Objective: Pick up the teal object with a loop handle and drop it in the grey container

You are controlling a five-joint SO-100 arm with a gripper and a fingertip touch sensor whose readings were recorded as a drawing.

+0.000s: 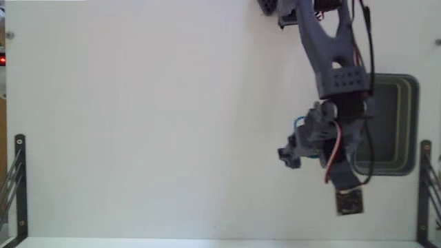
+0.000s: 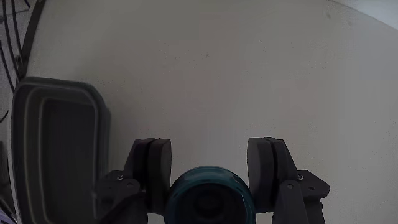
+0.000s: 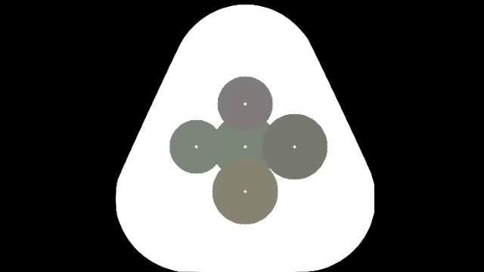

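Observation:
The teal object with a loop handle [image 2: 210, 194] sits between my two dark fingers at the bottom of the wrist view, showing as a rounded teal piece. My gripper [image 2: 210, 152] is shut on it. In the fixed view the gripper [image 1: 289, 154] hangs above the white table, just left of the grey container [image 1: 405, 124], and a small teal curve [image 1: 298, 123] shows beside it. The arm covers part of the container's left side. In the wrist view the grey container [image 2: 28, 149] lies at the left, beside and beyond the left finger [image 2: 152, 165].
A black metal rack [image 1: 19, 186] stands at the left edge of the fixed view and another [image 1: 426, 186] at the right edge. The white table [image 1: 151, 124] spreads to the left of the arm. A small camera board [image 1: 349, 201] hangs from the wrist.

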